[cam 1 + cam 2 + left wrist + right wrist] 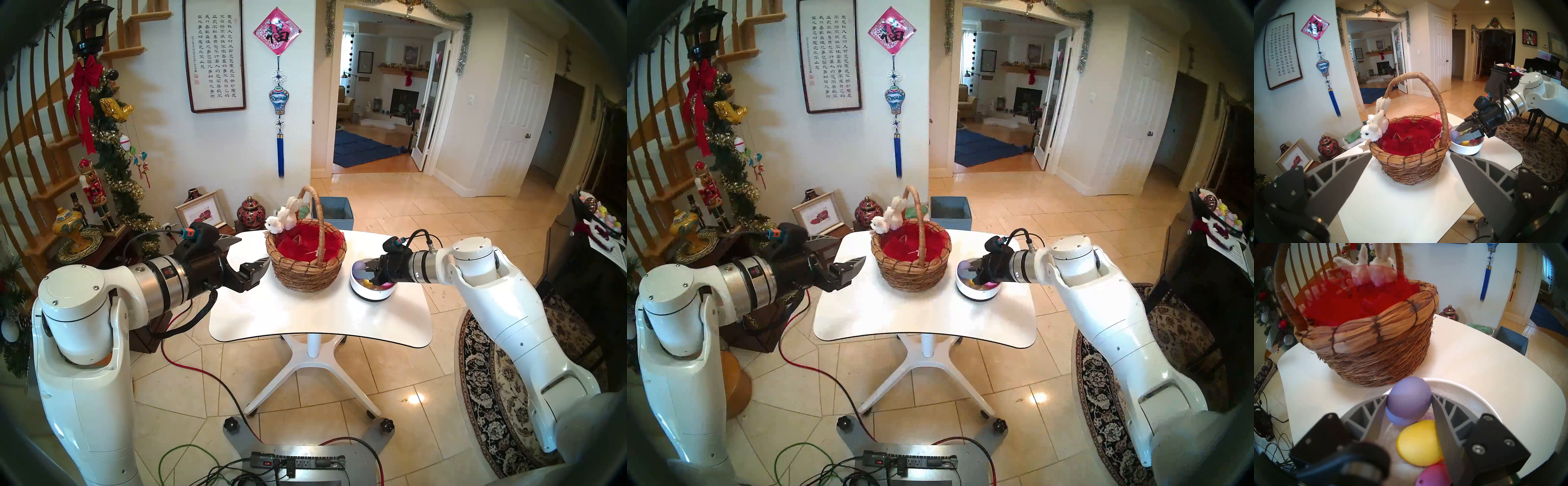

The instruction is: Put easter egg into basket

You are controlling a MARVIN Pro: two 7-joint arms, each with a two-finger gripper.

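Now | right end effector (pixel 1409 400) clamped on purple egg (pixel 1408 400) | left end effector (pixel 1410 169) agape, empty | wall diamond (pixel 277 31): 福

floor: beige tile (pixel 424 230) | wall: white (framed calligraphy (pixel 214 54)) | staircase (pixel 30 142): wooden

2 head views look down from high on the table (pixel 319 325), nearly identical. Left wrist view faces level across the basket (pixel 1407 162) at mid frame. Right wrist view sits close over the bowl (pixel 1457 389), basket upper left. All 4 share basket and table.
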